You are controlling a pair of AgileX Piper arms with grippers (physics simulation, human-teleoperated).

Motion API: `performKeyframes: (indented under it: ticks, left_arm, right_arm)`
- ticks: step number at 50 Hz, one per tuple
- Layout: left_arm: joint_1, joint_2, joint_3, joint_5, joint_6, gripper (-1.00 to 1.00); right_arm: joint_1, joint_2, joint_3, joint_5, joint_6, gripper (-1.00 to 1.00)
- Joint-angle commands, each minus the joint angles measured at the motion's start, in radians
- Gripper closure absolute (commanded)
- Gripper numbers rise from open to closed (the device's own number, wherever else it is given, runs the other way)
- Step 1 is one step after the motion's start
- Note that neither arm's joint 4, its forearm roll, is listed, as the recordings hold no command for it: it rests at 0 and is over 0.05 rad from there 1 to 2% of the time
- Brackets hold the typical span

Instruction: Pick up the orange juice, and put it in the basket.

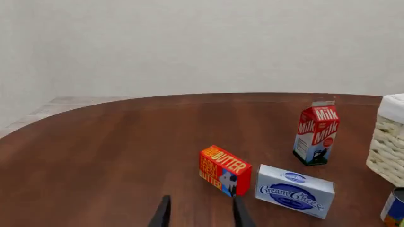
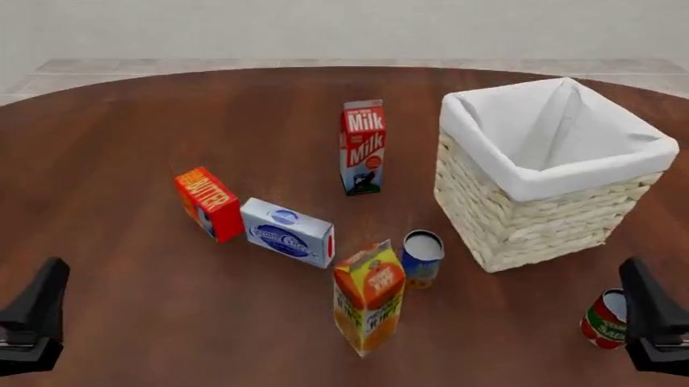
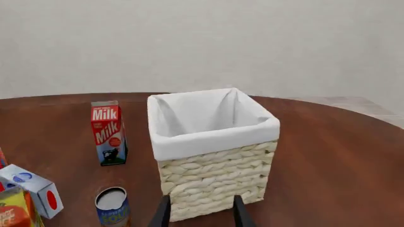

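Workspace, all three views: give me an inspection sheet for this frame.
Surface: round dark wood table, no spills seen.
Job's things: orange juice upright, near edge, ungrasped; basket upright, nothing seen inside.
Clutter: milk carton, butter box, cream cheese box, blue can, red-green can.
Grippers: left gripper and right gripper open, holding nothing.
Cables: nothing seen.
Surroundings: pale wall, light floor.

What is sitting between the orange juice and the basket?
In the front view, a blue can with a pale top stands on the table between the orange juice and the basket, close beside the juice carton.
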Motion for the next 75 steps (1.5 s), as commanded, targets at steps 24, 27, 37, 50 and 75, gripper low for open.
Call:
performKeyframes:
  ticks: [24,27,37,50,75]
  left_arm:
    - [0.0,0.006,-0.003,-0.001,0.0,-1.0]
    - [0.0,0.005,-0.003,-0.001,0.0,-1.0]
    - [0.0,0.005,-0.003,-0.001,0.0,-1.0]
    - [0.0,0.005,-0.003,-0.001,0.0,-1.0]
    - [0.0,0.005,-0.003,-0.001,0.0,-1.0]
  right_arm:
    - [0.142,0.06,-0.129,0.058,-0.016,-1.0]
    - [0.182,0.098,-0.157,0.046,-0.021,-1.0]
    - [0.335,0.19,-0.215,0.046,-0.01,-1.0]
    - [0.561,0.212,-0.331,0.152,0.073,-1.0]
    - [0.794,0.481,-0.436,0.165,0.042,-1.0]
